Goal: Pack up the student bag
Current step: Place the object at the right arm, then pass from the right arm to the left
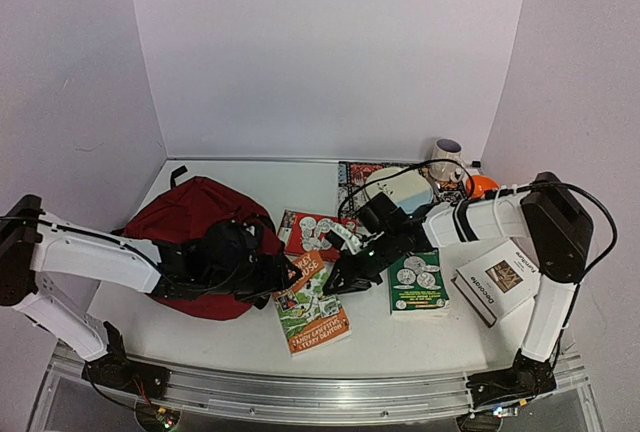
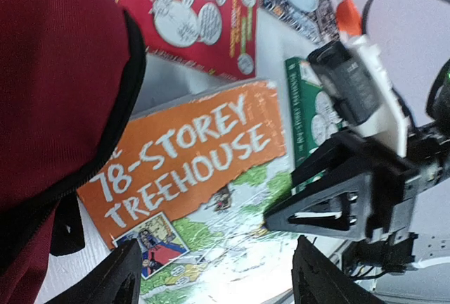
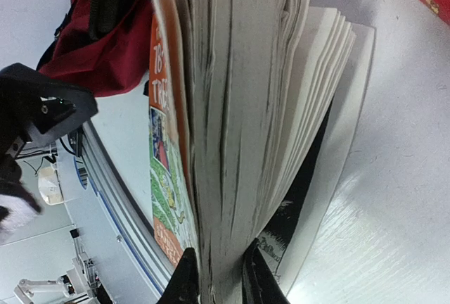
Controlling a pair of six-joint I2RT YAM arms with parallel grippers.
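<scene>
The dark red student bag [image 1: 185, 220] lies at the left of the table, its black-edged opening facing right; it also shows in the left wrist view [image 2: 56, 72] and the right wrist view [image 3: 98, 65]. My left gripper [image 1: 265, 260] sits at the bag's mouth, open and empty [image 2: 219, 283], with the orange "78-Storey Treehouse" book [image 2: 190, 156] below it. My right gripper [image 1: 338, 277] is shut on that book's edge [image 3: 214, 272]. It pinches the front cover and most of the pages [image 3: 246, 107] and tilts them up. The back pages hang loose onto the table.
A red book [image 1: 318, 227] lies behind the orange one. A green book [image 1: 418, 282] and a white book [image 1: 497, 280] lie to the right. A plate [image 1: 405, 187], a cup [image 1: 447, 157] and an orange object [image 1: 482, 185] stand at the back right.
</scene>
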